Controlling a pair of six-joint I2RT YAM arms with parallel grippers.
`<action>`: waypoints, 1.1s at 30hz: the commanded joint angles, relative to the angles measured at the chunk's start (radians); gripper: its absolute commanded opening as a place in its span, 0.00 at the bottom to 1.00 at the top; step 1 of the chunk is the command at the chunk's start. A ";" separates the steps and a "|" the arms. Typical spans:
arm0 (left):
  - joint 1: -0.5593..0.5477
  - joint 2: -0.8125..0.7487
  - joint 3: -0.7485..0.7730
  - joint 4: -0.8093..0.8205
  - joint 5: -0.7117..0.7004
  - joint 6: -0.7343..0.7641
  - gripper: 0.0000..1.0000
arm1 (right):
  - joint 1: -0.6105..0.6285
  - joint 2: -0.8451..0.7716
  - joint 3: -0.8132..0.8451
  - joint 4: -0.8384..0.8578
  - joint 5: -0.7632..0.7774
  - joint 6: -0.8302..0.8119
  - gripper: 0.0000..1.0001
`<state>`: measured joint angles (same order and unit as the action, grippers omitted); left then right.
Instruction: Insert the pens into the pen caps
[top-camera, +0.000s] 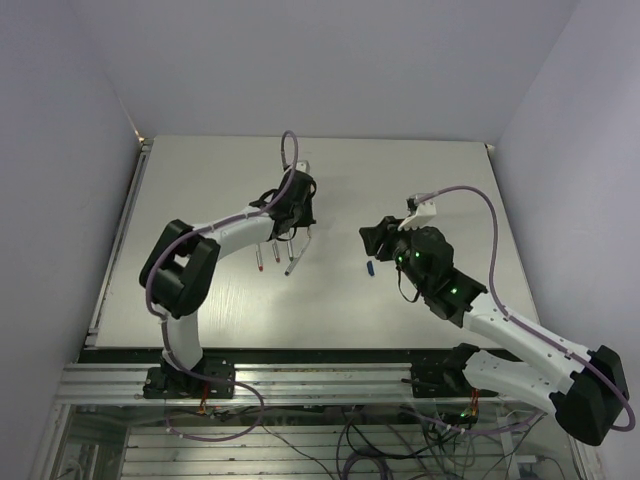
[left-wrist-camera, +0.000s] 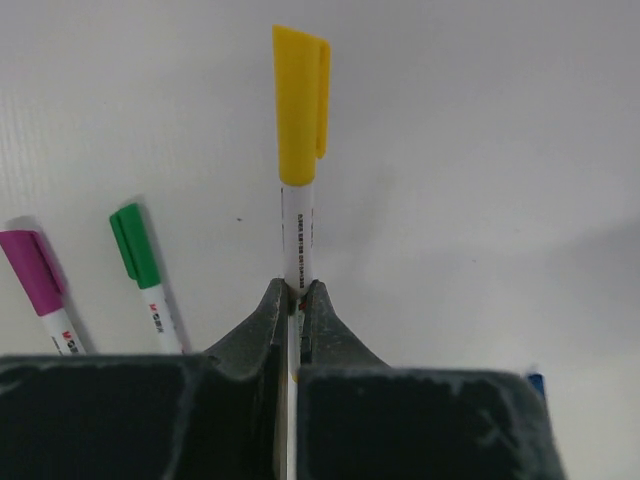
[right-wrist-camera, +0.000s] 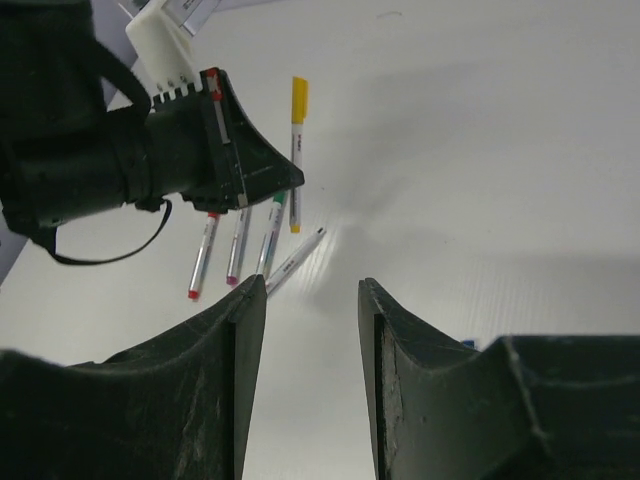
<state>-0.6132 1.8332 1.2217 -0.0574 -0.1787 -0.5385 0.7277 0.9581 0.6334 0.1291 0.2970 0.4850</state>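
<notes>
On the table (top-camera: 200, 180), a row of pens (right-wrist-camera: 238, 245) side by side, just on the near side of the left gripper (left-wrist-camera: 297, 292). Between that gripper's fingertips, a capped pen (left-wrist-camera: 298, 150). Further right, just beside the right gripper (right-wrist-camera: 312, 288), a loose cap (top-camera: 369, 268).

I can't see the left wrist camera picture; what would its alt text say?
The left gripper is shut on a yellow-capped pen pointing away, with the white table behind it. A green-capped pen and a magenta-capped pen lie to its left.
</notes>
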 joint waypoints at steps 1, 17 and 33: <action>0.021 0.064 0.087 -0.143 -0.035 0.012 0.07 | 0.001 -0.033 -0.027 -0.026 0.024 0.049 0.41; 0.037 0.193 0.194 -0.234 -0.098 0.065 0.07 | 0.001 -0.043 -0.069 -0.033 -0.002 0.100 0.40; 0.037 0.228 0.190 -0.218 -0.036 0.045 0.28 | 0.000 -0.033 -0.082 -0.035 -0.008 0.107 0.40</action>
<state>-0.5838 2.0445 1.3872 -0.2752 -0.2436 -0.4873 0.7277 0.9173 0.5575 0.0845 0.2951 0.5869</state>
